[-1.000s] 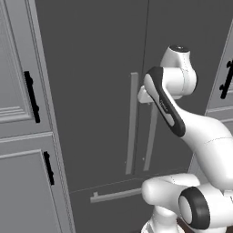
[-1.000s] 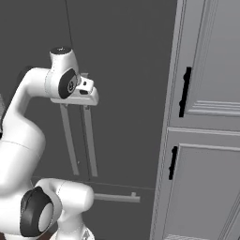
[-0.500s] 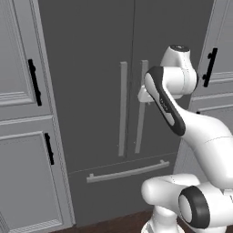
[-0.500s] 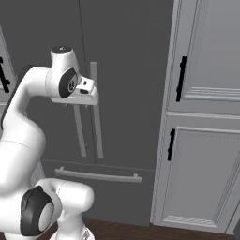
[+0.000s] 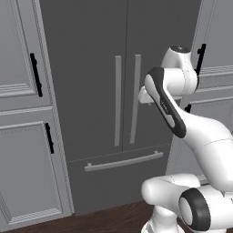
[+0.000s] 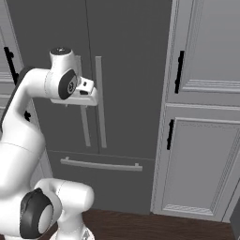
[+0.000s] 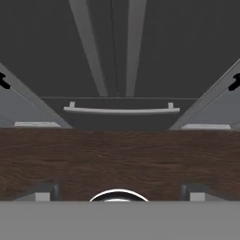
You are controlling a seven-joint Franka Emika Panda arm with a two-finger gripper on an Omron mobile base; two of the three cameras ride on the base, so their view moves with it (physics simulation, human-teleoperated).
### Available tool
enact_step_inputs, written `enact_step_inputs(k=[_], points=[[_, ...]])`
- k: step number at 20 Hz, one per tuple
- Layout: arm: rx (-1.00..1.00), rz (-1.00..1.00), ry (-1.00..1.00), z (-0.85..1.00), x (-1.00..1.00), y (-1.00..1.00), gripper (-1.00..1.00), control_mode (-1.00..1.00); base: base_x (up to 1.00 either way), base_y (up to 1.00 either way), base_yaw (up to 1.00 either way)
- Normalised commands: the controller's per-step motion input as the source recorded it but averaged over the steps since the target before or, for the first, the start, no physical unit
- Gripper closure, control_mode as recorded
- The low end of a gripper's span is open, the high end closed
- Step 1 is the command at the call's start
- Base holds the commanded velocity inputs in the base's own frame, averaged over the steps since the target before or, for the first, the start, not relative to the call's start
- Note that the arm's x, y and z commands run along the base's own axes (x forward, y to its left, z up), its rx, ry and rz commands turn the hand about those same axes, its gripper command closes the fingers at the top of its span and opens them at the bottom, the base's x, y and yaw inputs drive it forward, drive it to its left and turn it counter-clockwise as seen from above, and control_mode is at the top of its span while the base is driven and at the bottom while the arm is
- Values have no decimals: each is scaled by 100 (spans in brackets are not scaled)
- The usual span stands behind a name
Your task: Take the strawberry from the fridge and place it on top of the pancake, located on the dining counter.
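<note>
Fridge (image 5: 91,68): dark-grey double-door unit, standing with both doors shut; showing again in the right base view (image 6: 126,56).
Door handles (image 5: 126,98): two pale-grey vertical bars, sitting side by side at the seam between the doors.
Drawer handle (image 5: 124,161): pale horizontal bar, running across the shut bottom drawer; lying across the middle of the hand view (image 7: 121,110).
Strawberry: not showing, the fridge doors being shut.
Arm (image 5: 182,118): white with dark joints, rising in front of the right fridge door, the wrist sitting level with the vertical handles.
Pincer (image 7: 117,194): fingers spread wide, holding nothing; the two tips (image 7: 44,193) peeking up at the bottom of the hand view, pointing down toward the floor.
Floor (image 7: 117,159): dark wood boards, lying below the fridge.
Cabinets (image 5: 25,113): pale-grey panelled, with black handles, flanking the fridge on both sides.
</note>
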Motion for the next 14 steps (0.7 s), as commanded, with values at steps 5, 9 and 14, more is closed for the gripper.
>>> enact_step_inputs(k=[5, 9, 14], points=[[0, 0, 0, 0, 0, 0, -100, 100, 7, 0, 0], [0, 3, -8, -12, 68, -2, -100, -100, 0, 0, 0], [0, 0, -19, -32, 98, -2, -100, -100, 0, 0, 0]])
